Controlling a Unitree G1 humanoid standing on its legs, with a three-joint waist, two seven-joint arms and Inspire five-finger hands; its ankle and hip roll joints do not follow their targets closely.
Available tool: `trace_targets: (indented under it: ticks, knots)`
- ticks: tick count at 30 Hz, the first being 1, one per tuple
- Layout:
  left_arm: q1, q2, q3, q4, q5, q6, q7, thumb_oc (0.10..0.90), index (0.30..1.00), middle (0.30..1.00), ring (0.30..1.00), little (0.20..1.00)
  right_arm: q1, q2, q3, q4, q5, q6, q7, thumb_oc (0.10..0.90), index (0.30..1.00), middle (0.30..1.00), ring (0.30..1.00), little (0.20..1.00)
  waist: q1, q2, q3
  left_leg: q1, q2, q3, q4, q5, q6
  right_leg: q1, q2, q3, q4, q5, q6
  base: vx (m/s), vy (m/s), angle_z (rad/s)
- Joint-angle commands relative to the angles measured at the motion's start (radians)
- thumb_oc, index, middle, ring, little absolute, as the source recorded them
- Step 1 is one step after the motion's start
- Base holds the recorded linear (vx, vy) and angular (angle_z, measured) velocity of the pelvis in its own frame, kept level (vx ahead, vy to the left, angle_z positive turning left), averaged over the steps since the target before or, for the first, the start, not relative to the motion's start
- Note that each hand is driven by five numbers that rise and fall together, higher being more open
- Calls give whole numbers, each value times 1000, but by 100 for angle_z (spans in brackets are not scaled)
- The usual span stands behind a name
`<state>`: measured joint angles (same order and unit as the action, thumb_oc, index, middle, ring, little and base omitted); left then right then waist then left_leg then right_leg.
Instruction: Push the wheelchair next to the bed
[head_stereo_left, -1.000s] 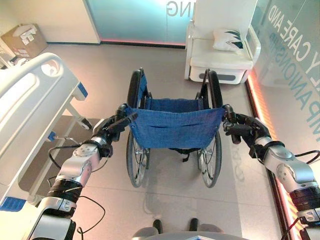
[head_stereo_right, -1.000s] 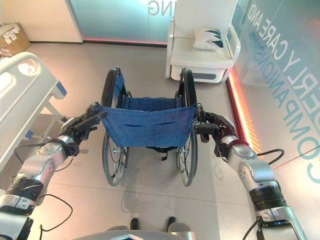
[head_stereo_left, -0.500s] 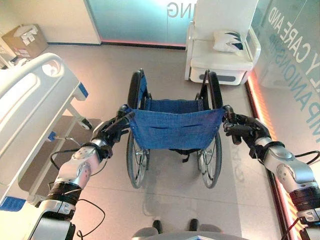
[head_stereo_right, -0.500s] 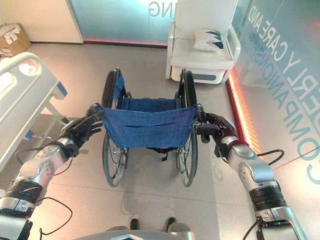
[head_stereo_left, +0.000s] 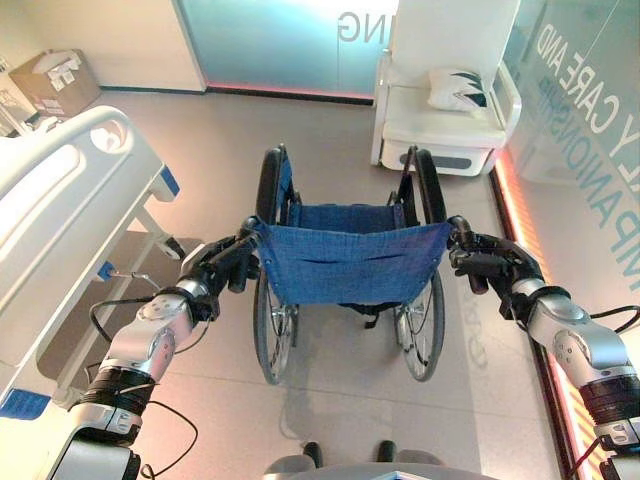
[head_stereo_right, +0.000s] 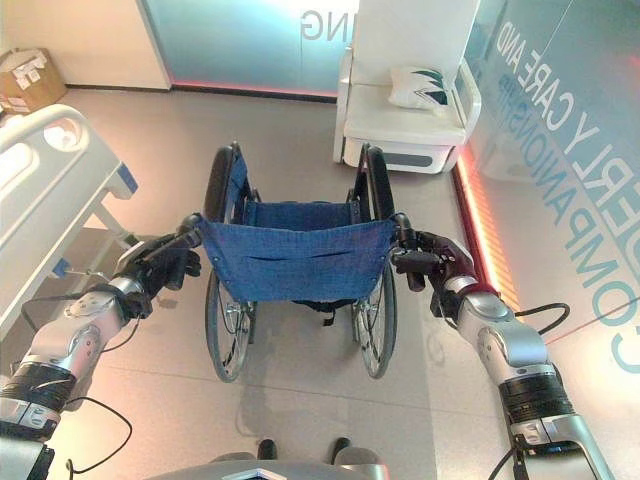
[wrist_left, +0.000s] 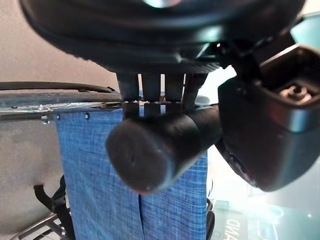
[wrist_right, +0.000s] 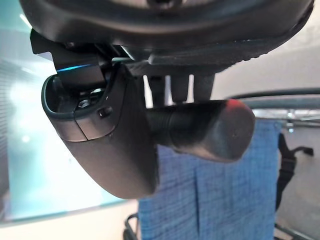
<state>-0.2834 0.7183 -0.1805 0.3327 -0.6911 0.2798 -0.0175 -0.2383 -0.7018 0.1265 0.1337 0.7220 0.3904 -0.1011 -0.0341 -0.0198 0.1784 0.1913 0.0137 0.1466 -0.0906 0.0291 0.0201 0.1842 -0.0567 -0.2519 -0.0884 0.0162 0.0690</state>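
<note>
A wheelchair (head_stereo_left: 347, 262) with a blue cloth back and black wheels stands on the floor straight ahead of me, facing away. My left hand (head_stereo_left: 222, 265) is curled round its left push handle (wrist_left: 160, 149). On the other side my right hand (head_stereo_left: 490, 262) grips the right push handle (wrist_right: 205, 129). Both wrist views show a black rubber grip held under the fingers, with blue cloth (wrist_left: 100, 180) behind. The white bed (head_stereo_left: 60, 215) lies to the wheelchair's left, its footboard about a wheel's width from the left wheel.
A white armchair (head_stereo_left: 445, 105) with a patterned cushion (head_stereo_left: 455, 88) stands ahead on the right. A glass wall with lettering (head_stereo_left: 590, 110) runs along the right side. A cardboard box (head_stereo_left: 55, 80) sits in the far left corner. Open floor lies ahead between bed and armchair.
The wheelchair has stayed in place, with both hands on its handles. The left hand's fingers have closed more fully round the left handle. The camera moved forward slightly.
</note>
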Motion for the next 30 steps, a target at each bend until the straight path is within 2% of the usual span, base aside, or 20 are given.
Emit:
trace_targets:
  ticks: [1,11,23,25,30]
  knots:
    - [-119,-85,-130,-182,-62,-59,-134,400,300,300,300,300,-100,38,127,-148,73,-115,107,400,300,300,300,300,3,-1,-80,-22,-20,53,3,-28,-38,-26,12,-11,40,-4,43,0,0,0]
    - [-100,-117,-132,-196,-98,-56,-112,400,300,300,300,300,-92,51,131,-147,50,-109,109,400,300,300,300,300,3,-3,-79,-21,-19,53,3,-29,-37,-26,11,-12,40,-4,44,0,0,0]
    - [-69,-247,-150,-223,-432,-27,-44,400,300,300,300,300,-98,76,162,-110,39,-84,102,400,300,300,300,300,5,-12,-72,-5,-17,79,3,-32,-31,-23,-2,-29,56,-6,49,6,4,0]
    - [-68,-258,-156,-224,-433,-35,-34,400,300,300,300,300,-103,80,168,-102,46,-80,96,400,300,300,300,300,7,-14,-71,-2,-21,76,3,-34,-29,-23,-3,-26,57,-5,51,44,34,0]
    - [-66,-271,-155,-222,-319,-82,47,400,300,300,300,300,-126,89,187,-72,53,-66,70,400,300,300,300,300,15,-19,-66,6,-40,58,23,-48,-14,-20,-13,-6,63,-2,55,54,69,-1]
